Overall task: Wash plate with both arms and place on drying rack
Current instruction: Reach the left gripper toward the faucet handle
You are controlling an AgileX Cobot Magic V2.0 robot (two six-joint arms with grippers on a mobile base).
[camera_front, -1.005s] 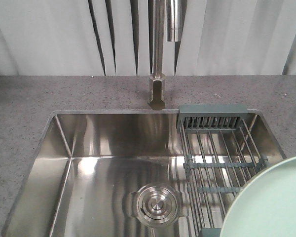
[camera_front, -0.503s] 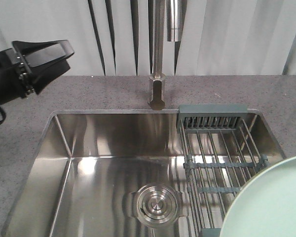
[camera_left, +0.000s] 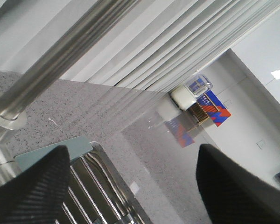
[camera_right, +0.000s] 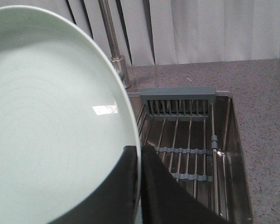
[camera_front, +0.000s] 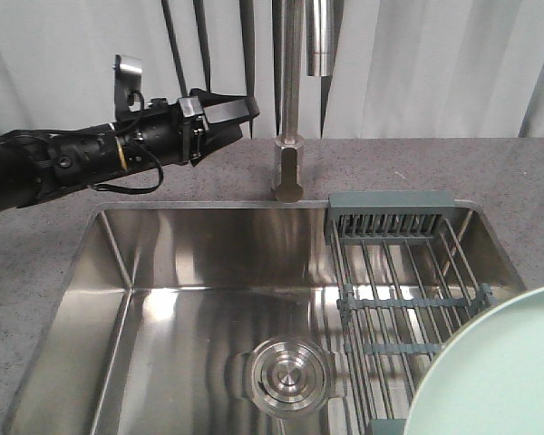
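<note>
The pale mint-green plate [camera_right: 51, 116] fills the left of the right wrist view, and my right gripper [camera_right: 139, 161] is shut on its rim, one finger on each face. In the front view only the plate's edge [camera_front: 499, 372] shows at the bottom right, over the near end of the drying rack [camera_front: 408, 290]. The rack [camera_right: 186, 140] lies across the right side of the sink. My left gripper [camera_front: 240, 118] hangs open and empty above the counter, just left of the faucet. Its fingers [camera_left: 32, 186] point past the faucet.
A steel faucet [camera_front: 290, 100] rises behind the sink [camera_front: 163, 272], its spout overhead. The drain [camera_front: 288, 376] sits in the sink floor. Grey speckled counter [camera_front: 36, 208] surrounds the basin, with vertical blinds behind.
The left arm has come in from the left edge and swung right, its gripper now close to the faucet. The plate has stayed almost still.
</note>
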